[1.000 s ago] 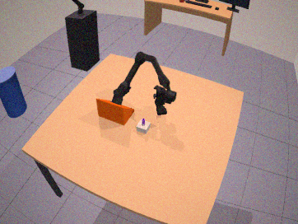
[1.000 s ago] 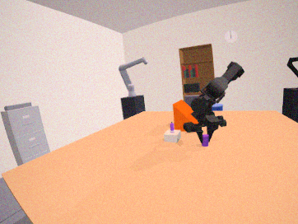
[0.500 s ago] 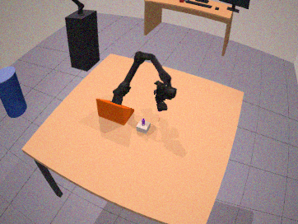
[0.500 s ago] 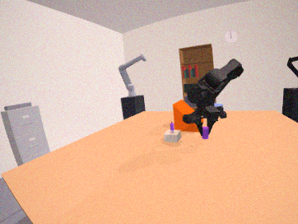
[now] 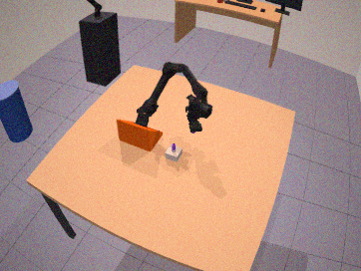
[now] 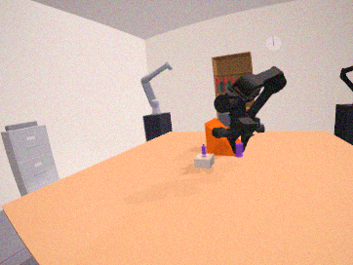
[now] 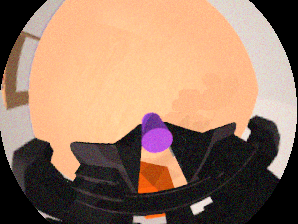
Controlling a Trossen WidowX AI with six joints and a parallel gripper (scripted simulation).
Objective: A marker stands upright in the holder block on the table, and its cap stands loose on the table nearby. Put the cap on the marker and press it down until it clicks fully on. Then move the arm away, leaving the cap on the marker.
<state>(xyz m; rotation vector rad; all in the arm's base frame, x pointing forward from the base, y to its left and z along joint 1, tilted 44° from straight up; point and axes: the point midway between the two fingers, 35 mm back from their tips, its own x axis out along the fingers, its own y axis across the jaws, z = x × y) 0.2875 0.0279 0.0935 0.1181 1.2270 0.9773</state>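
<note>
A light grey holder block (image 5: 173, 155) (image 6: 204, 162) stands on the table, with a small purple marker (image 5: 174, 147) (image 6: 204, 150) upright in it. My gripper (image 5: 194, 131) (image 6: 239, 148) is shut on the purple cap. The cap (image 6: 239, 151) (image 7: 157, 140) hangs upright between the fingertips, raised above the table, beyond the holder block's right side in the top and exterior views. In the top view the fingers hide most of the cap. The marker cannot be made out in the wrist view.
An orange wedge-shaped block (image 5: 136, 135) (image 6: 213, 137) (image 7: 152, 175) stands on the table (image 5: 209, 224) (image 6: 219, 219) between the arm's base and the holder block. A desk, a blue bin and black pedestals stand off the table.
</note>
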